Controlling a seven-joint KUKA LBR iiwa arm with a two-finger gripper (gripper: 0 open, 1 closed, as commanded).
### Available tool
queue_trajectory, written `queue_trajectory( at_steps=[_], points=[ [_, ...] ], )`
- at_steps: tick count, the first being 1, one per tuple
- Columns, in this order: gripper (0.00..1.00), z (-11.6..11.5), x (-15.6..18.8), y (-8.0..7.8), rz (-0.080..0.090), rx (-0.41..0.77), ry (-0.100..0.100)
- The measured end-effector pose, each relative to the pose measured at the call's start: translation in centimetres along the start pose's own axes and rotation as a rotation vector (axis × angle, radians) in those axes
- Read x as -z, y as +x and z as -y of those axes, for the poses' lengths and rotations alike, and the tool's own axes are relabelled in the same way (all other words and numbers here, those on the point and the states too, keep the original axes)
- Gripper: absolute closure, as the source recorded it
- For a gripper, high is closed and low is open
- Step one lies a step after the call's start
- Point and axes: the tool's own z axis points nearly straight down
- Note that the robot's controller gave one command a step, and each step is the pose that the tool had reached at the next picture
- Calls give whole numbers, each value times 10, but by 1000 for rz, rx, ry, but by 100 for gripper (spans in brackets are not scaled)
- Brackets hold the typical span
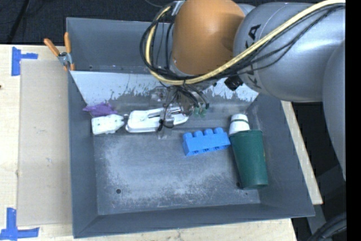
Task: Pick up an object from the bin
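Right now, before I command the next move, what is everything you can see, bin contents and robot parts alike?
purple crumpled scrap: one, purple, back left of the bin floor
white blocky plastic piece: one, white, left, just in front of the scrap
white and silver elongated object: one, middle back, its right end under the gripper
blue studded toy brick: one, blue, right of centre
dark green cylindrical bottle: one, white cap, lying at the right
grey metal bin: one, grey
gripper: one, dark, middle back
orange wrist cover: one, above the gripper
silver arm: one, from the right
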Motion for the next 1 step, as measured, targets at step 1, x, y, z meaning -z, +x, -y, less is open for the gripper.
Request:
queue_trajectory(
  at_steps=[1],
  points=[
    [100,4,213,13,5,60,0]
  ],
)
